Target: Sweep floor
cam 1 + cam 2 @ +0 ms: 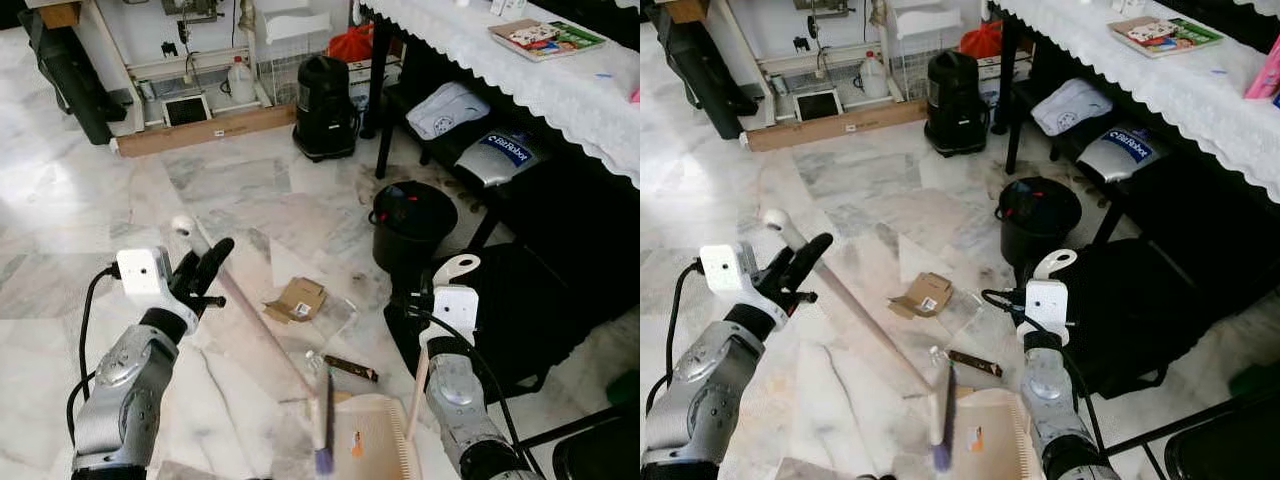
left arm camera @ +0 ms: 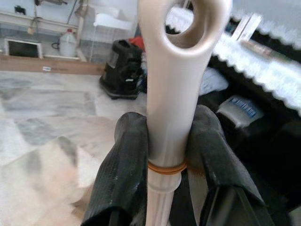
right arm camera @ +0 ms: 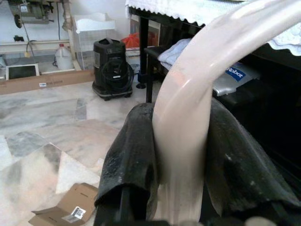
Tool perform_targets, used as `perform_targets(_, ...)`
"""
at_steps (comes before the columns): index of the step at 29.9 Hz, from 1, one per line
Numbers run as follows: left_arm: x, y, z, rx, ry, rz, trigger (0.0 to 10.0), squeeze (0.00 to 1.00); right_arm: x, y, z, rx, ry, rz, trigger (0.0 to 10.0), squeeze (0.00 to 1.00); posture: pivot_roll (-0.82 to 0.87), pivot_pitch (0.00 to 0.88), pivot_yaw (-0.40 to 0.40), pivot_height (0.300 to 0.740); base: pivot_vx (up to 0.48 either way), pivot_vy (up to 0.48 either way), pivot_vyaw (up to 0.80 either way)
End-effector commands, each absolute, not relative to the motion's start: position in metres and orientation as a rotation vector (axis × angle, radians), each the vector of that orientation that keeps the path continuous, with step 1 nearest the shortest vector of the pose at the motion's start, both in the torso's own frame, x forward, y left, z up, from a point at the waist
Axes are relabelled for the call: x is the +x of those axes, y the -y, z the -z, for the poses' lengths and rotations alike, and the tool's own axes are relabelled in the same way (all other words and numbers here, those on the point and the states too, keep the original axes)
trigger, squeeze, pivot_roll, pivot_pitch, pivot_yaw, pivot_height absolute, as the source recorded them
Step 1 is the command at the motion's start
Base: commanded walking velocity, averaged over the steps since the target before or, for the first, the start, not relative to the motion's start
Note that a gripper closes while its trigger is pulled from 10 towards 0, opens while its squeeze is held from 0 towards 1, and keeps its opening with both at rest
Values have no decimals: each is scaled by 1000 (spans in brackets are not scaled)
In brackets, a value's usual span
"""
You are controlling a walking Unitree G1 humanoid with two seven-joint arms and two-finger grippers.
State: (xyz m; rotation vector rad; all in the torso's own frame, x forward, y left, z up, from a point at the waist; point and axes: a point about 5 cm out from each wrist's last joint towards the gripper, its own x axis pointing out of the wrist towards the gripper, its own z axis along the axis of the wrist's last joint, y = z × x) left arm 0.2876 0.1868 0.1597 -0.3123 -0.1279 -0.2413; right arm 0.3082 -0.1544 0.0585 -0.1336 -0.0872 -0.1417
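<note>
The left gripper pinches the long beige plastic broom handle. The right gripper clamps the cream dustpan handle, near a flattened brown cardboard scrap.

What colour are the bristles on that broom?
Purple, on the broom bristles, clearest in the left eye view.

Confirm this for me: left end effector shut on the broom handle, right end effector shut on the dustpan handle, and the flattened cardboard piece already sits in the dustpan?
Not quite. The cardboard piece lies on the floor beyond the dustpan, as the left eye view shows. The left end effector is shut on the broom handle; the right end effector is shut on the dustpan handle.
</note>
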Motion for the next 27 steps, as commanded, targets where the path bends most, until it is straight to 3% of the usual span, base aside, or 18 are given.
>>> perform_targets(1, 287, -186, -176, -334, 190, 265, 10000, 0, 311, 155, -63, -114, 109, 145, 10000, 0, 82, 105, 13, 740, 0, 0, 0)
perform_targets(18, 288, -184, -179, -354, 215, 239, 10000, 0, 310, 179, -106, -98, 341, 255, 10000, 0, 46, 104, 7, 740, 0, 0, 0)
perform_targets(27, 285, -188, -175, -286, 197, 230, 10000, 0, 306, 177, -91, -168, 279, 234, 10000, 0, 57, 113, 11, 740, 0, 0, 0)
